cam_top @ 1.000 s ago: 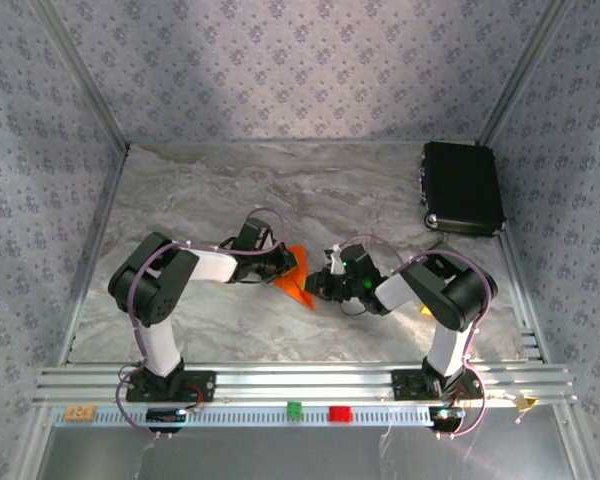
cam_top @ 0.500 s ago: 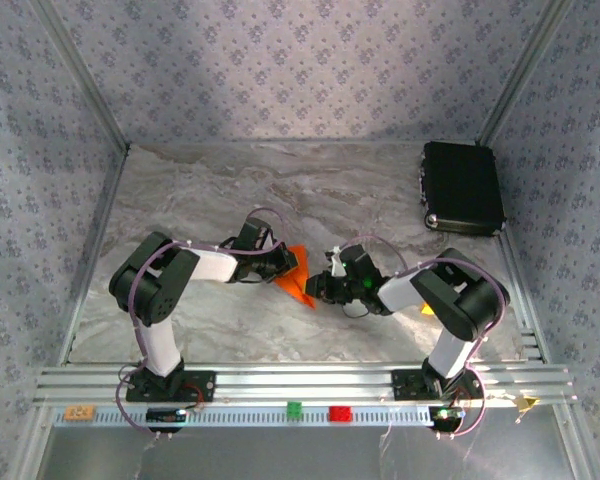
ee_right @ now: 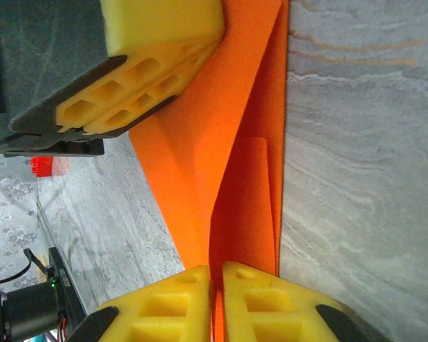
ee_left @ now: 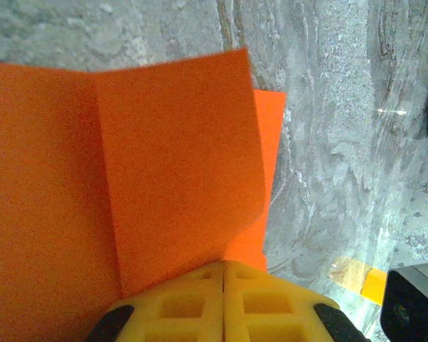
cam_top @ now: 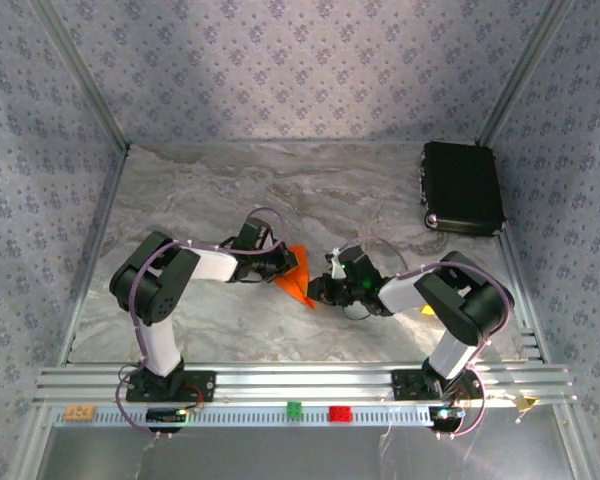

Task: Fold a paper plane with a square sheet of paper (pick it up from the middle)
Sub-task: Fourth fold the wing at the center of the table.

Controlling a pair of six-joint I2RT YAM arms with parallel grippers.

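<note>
The paper (cam_top: 298, 274) lies mid-table (cam_top: 230, 190), partly folded, between the two grippers and well apart from the black box (cam_top: 463, 187) in the far right corner.

The left gripper (cam_top: 283, 267) meets it from the left. In the left wrist view its yellow fingers (ee_left: 178, 306) are pressed together on the near edge of the paper (ee_left: 164, 164). A flap with one straight crease lies over a lower layer that peeks out on the right.

The right gripper (cam_top: 317, 290) comes in from the right. In its wrist view, the gripper (ee_right: 215, 285) has a raised fold of the paper (ee_right: 228, 142) in the narrow gap between its slightly parted fingers. The left arm's fingers (ee_right: 139, 85) sit on the far part of the sheet.

A small yellow-orange block (cam_top: 426, 310) rests on the table by the right arm. On the front rail sit a green block (cam_top: 294, 408), a red block (cam_top: 339, 413) and a tan tag (cam_top: 78, 412) whose marks are too small to read.
</note>
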